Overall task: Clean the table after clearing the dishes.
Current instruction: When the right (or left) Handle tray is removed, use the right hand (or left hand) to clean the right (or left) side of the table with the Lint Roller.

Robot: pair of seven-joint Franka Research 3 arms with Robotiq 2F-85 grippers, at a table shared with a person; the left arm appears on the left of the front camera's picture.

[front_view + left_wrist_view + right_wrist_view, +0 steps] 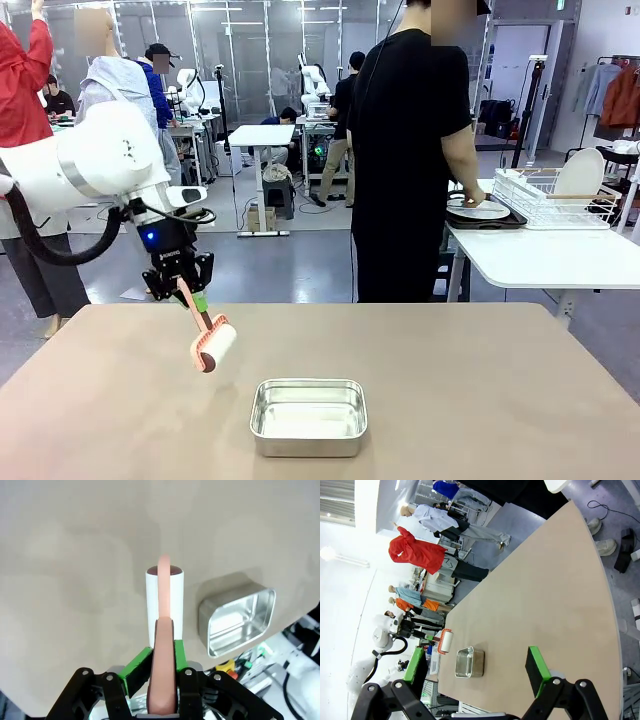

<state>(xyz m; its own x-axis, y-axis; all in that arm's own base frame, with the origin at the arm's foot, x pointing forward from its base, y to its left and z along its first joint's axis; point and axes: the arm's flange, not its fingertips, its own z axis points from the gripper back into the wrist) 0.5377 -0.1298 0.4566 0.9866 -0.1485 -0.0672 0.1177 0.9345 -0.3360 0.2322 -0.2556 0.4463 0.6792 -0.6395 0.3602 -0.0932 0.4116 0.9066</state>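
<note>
Pink-handled roller (213,345) is clenched in the left end effector (193,293), just left of the steel pan (308,416) over the beige worktop (480,380). Dishes (478,210) lie far right of the pan on a side table (540,255), so clearing looks done and the cleaning itself remains. The right end effector (476,667) is released.

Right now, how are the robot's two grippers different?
The left gripper is shut on the roller by its pink handle; the right gripper is open and empty. Left gripper's pads pinch close; right gripper's pads stand wide apart. Both are black with green pads.
</note>
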